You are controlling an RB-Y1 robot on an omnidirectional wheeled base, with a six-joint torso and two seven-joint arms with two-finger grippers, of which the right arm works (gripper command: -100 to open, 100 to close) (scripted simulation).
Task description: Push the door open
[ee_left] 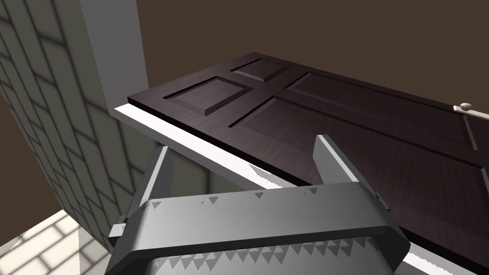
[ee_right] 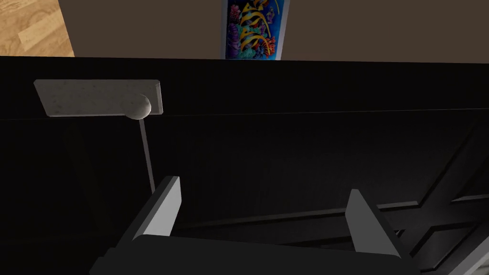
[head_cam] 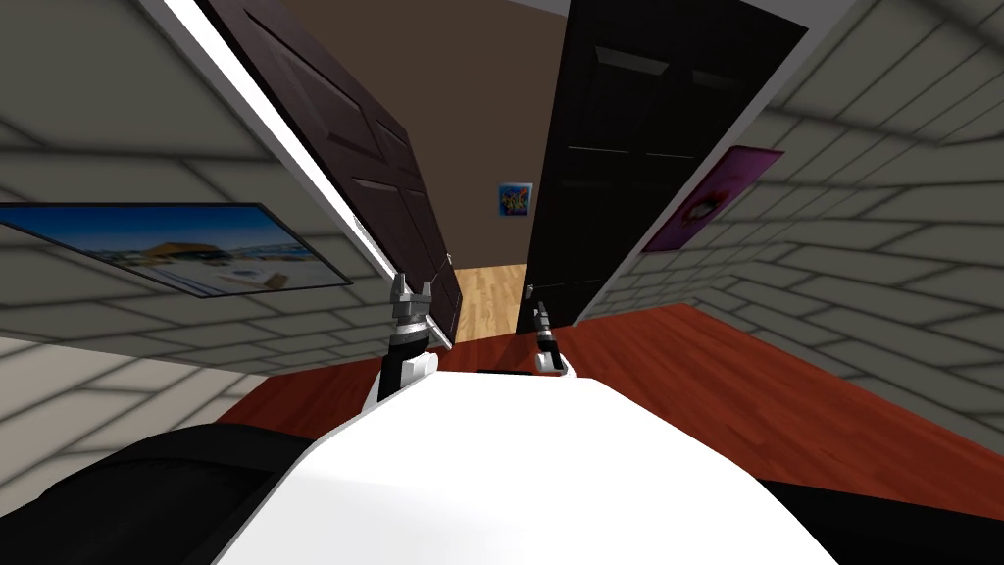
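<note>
Fingers of left gripper [ee_left: 241, 143] spread wide, empty, beside left door [ee_left: 334, 119] edge; right gripper [ee_right: 263, 185] likewise, seemingly just short of right door [ee_right: 296, 143].

No text, label or number can be read.

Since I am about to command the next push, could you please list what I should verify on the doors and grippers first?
1. State of left gripper: ok, open, by the left door leaf.
2. State of right gripper: ok, open, facing the right door leaf beside its handle.
3. Either gripper touching its leaf: cannot tell.
4. Left push point: not ok, at the white frame, far from that leaf's knob.
5. Width of gap for my body: not ok, looks narrow.
</note>
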